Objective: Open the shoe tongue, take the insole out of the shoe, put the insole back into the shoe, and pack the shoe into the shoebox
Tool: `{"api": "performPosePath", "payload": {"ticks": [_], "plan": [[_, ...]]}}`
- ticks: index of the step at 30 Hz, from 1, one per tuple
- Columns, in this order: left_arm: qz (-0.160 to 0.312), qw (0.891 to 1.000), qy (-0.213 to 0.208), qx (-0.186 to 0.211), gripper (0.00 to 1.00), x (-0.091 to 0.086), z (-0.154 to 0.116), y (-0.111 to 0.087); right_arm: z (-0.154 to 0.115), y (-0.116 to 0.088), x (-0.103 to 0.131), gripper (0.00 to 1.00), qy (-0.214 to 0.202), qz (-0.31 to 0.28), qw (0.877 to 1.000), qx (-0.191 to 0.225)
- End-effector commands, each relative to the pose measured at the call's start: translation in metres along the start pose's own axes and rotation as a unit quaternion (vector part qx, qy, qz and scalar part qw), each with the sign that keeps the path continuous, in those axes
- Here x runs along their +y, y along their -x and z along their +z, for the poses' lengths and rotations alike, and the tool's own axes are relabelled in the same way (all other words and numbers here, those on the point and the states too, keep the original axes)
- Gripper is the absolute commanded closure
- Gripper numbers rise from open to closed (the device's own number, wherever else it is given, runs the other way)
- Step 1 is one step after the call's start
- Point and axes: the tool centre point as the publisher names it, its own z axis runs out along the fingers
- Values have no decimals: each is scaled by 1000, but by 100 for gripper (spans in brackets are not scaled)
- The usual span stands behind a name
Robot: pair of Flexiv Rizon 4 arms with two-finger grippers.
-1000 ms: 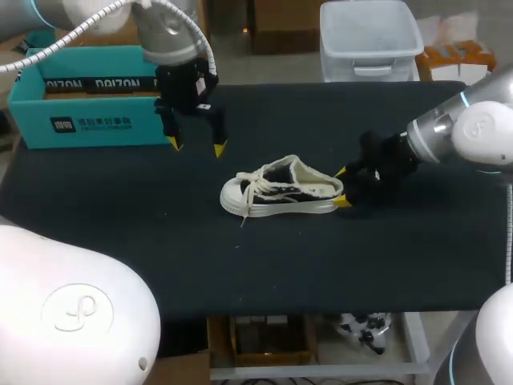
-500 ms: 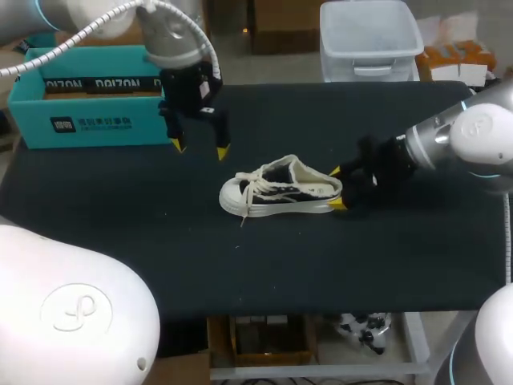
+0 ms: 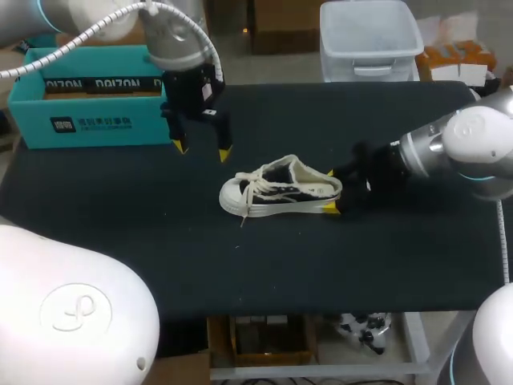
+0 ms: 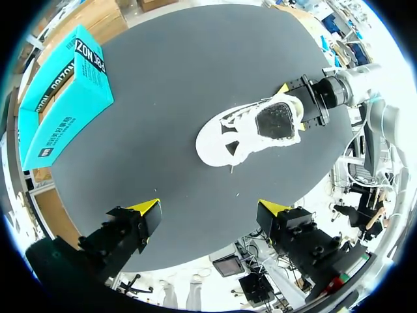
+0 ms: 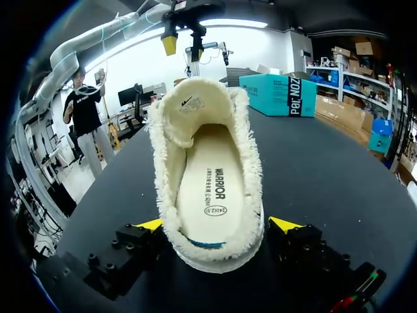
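**Straddling the heel: right gripper at the shoe, left gripper aloft**

A white-and-black low canvas sneaker with white laces (image 3: 280, 195) lies on its sole at the middle of the black table top (image 3: 240, 273). Its toe points toward the frame's left and its heel toward the right. The cream printed insole (image 5: 212, 189) lies flat inside it, ringed by the frayed collar.

The right gripper (image 3: 330, 191) comes in from the right edge, low at table level. Its yellow-tipped fingers stand apart, one on each side of the heel and very close to it. Whether they press the heel cannot be told.

The left gripper (image 3: 201, 148) hangs over the table in the upper left-centre, well apart from the shoe, its fingers spread wide with nothing between them.

The teal cardboard shoebox (image 3: 96, 100) sits at the table's upper left, just beyond the left gripper.
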Motion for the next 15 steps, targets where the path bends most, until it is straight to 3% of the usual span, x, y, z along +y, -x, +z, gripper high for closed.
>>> {"api": "performPosePath", "payload": {"ticks": [1, 15], "plan": [[-2, 1000, -3, 0, 0, 0, 3, 0, 5, 9, -4, 0, 10, -3, 1000, 10], [-11, 1000, -9, -6, 0, -4, 8, -3, 9, 6, 3, 0, 22, -22, 999, 19]]}}
